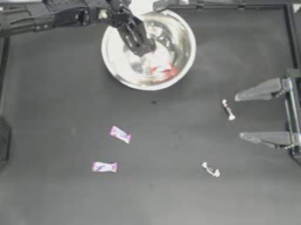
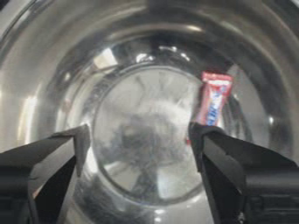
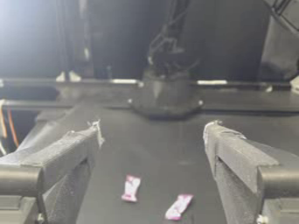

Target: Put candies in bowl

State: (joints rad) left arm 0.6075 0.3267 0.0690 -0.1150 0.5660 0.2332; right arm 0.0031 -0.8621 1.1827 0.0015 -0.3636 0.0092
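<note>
Now left claw (image 1: 143, 47) agape over bowl (image 1: 182, 66), red-and-white candy (image 2: 213, 98) inside.

This looks like a robotics lab or test bench rather than a home. A plain dark counter (image 1: 64, 110) fills the frame, edged by a metal rail frame (image 1: 235, 5) along the top and right of the top view. Two robot arms reach in from the sides. Beyond the counter, the right wrist view shows what may be cables (image 3: 7, 124), dimly.

Dark table (image 1: 59, 88); railed edge (image 3: 234, 82).
</note>
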